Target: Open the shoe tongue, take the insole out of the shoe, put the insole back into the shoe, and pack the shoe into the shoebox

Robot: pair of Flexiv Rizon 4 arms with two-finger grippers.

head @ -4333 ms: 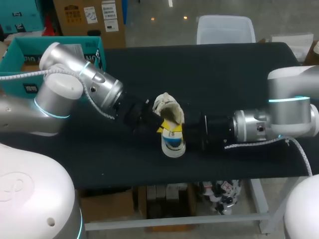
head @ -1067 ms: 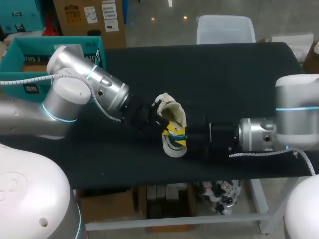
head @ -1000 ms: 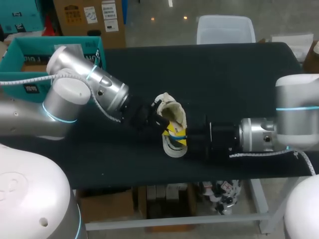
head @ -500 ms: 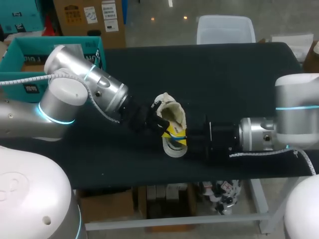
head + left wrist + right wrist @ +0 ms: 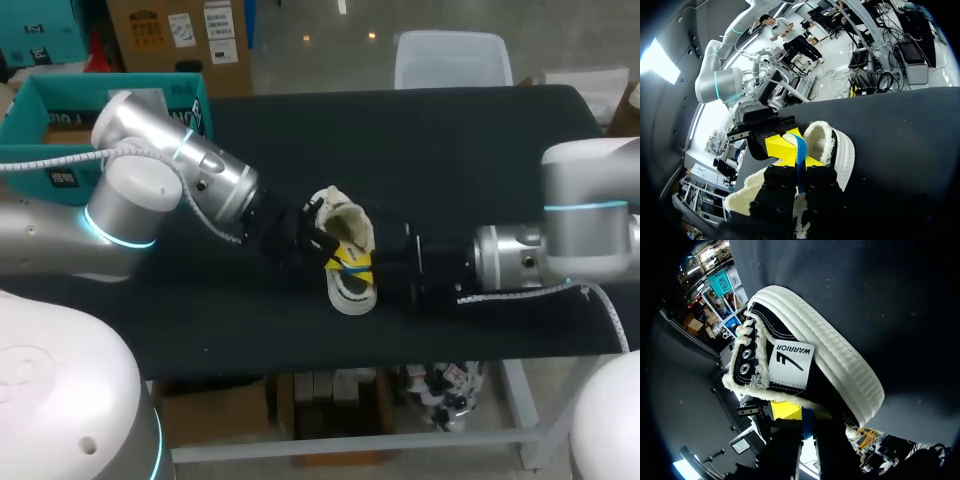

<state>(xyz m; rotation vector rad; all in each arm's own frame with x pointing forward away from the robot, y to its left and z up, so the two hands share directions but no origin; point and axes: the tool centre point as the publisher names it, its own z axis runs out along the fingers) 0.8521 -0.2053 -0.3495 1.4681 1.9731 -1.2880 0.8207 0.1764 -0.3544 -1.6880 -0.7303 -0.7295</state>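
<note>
1. Over to the left arm (image 5: 150, 190): stretched in low from the left side, wrist angled down toward the middle of the black table (image 5: 470, 140).
2. Left gripper (image 5: 333, 256) right at the mouth of the shoe (image 5: 349, 297), pinched tight on a thin blue strip, apparently the insole (image 5: 800, 150) seen edge-on, standing up between the two black fingers.
3. Now the right arm (image 5: 590, 215): elbow high at the right, forearm laid level and pointing straight at the shoe from the opposite side.
4. Right gripper (image 5: 368, 268) pushed up against the shoe's flank, nearly meeting the left gripper; clamped nearly shut.
5. On to the shoe itself: sitting mid-table between both grippers, toe toward the far edge, heel toward the near edge.
6. Black canvas upper, thick white ribbed rubber sole, white patch on the side, metal eyelets, shaggy cream fleece spilling round the opening.
7. Teal shoebox (image 5: 30, 110) off at the far left, behind the left arm, well apart from the shoe.
</note>
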